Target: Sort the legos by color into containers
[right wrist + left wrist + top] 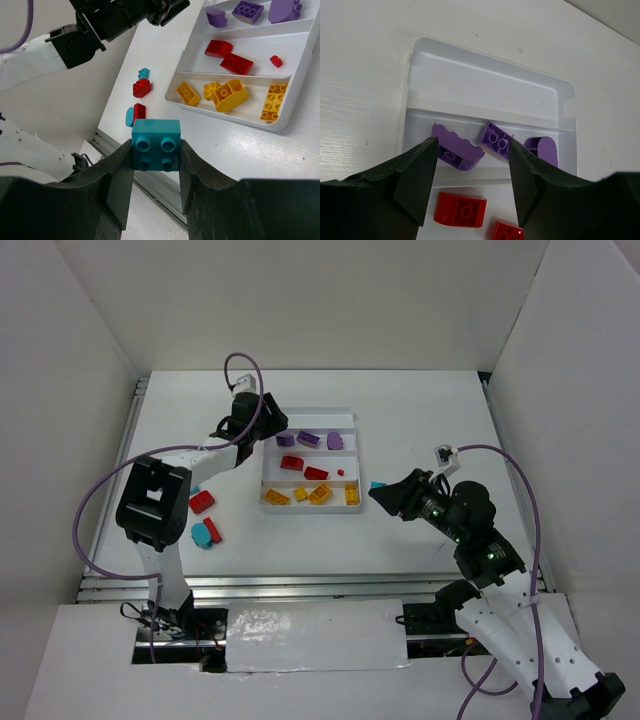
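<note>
- Left gripper [272, 420]: fingers apart with nothing between them, over the tray's [310, 418] 10 o'clock corner in the top view.
- Through its wrist camera the open left gripper [472, 170] looks down on three purple bricks [457, 148] lying in one row of the tray [485, 80].
- Right gripper [380, 490]: clamped on a teal brick [377, 485], just off the tray's 4 o'clock corner and apart from it.
- In the right wrist view the teal brick [156, 145] sits square between the two fingers of the right gripper [156, 150], its four studs facing the camera.
- Purple bricks [308, 439]: all three are in the second compartment from the 12 o'clock edge.
- Red bricks [304, 467]: two bigger ones and a tiny one are in the third compartment.
- Yellow bricks [312, 495]: four are in the compartment at the 6 o'clock edge, and two of them touch.
- Loose bricks [205, 518]: two red and two teal lie on the table [430, 410] at 8 o'clock from the tray, well apart from it. One red and one teal lie side by side.
</note>
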{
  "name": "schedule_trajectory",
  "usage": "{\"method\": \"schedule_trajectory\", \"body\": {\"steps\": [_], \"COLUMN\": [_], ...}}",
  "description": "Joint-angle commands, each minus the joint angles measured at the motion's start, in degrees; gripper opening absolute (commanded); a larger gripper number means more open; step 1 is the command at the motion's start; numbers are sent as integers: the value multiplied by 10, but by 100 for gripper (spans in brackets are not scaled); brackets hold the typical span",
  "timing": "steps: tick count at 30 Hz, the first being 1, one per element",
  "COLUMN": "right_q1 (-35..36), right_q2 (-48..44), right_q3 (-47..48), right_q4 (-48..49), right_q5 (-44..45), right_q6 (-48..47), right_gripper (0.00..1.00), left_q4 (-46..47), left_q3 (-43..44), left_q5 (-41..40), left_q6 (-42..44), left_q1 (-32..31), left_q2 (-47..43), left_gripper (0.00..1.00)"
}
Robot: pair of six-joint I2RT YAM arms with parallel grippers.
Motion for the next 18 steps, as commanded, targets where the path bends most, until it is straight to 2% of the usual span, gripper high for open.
{"method": "schedule_trajectory", "body": {"steps": [1, 7, 9, 10, 12, 14, 16, 18], "right_q1": [-2, -1, -2, -2, -1, -3, -5, -7], "right_q2": [1, 20, 67, 88, 167, 258, 322, 418], "right_q3": [3, 5, 27, 38, 64, 111, 173, 240], "right_q4": [30, 34, 18, 12, -4, -13, -28, -31], "right_q5": [-1, 5, 20, 27, 47, 83, 117, 151], "right_q6": [-14, -15, -17, -17, -20, -20, -22, -26], "right_gripper": [0, 0, 0, 0, 0, 0, 0, 0], "left_q4": [29, 33, 22, -17, -74, -140, -219, -255], "left_q3": [-1, -18, -25, -22, -19, -34, -61, -100], "left_q5": [1, -2, -2, -2, -12, -21, -36, -31], "left_q6": [-9, -20, -26, -29, -37, -43, -47, -46], "left_q1": [2, 2, 2, 2, -5, -15, -36, -52], "left_q2": [3, -27, -52, -84, -125, -195, -264, -334], "left_gripper": [70, 77, 79, 80, 82, 88, 92, 97]}}
